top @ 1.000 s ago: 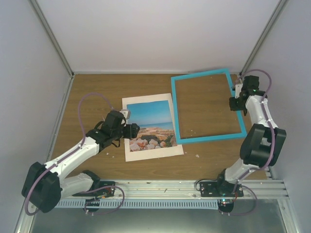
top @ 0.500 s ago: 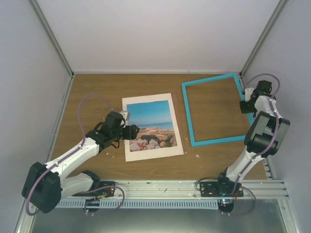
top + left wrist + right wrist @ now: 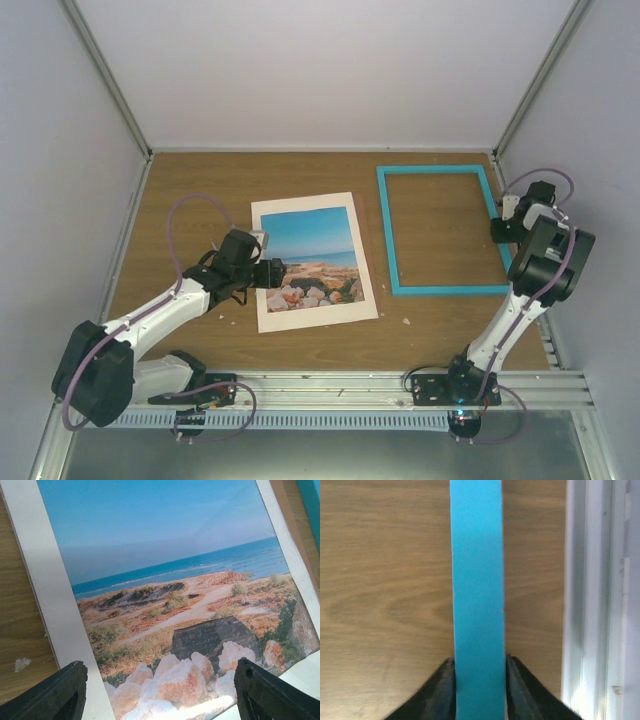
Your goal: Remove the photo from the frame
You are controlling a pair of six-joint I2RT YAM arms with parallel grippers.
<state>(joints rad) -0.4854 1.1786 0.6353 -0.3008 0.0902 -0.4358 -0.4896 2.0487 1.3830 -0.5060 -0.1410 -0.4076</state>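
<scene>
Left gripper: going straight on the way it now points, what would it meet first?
Most likely the photo: the open left gripper tilts down toward its rocky lower part, inside the white mat board. How far above it hangs is unclear.

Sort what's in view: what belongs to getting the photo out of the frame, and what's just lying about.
Part of the job:
the photo
the frame, one rail gripped by the right pincer
the left pincer, open above the photo

Just lying about:
the white mat board bordering the photo
a small pale scrap on the table
</scene>
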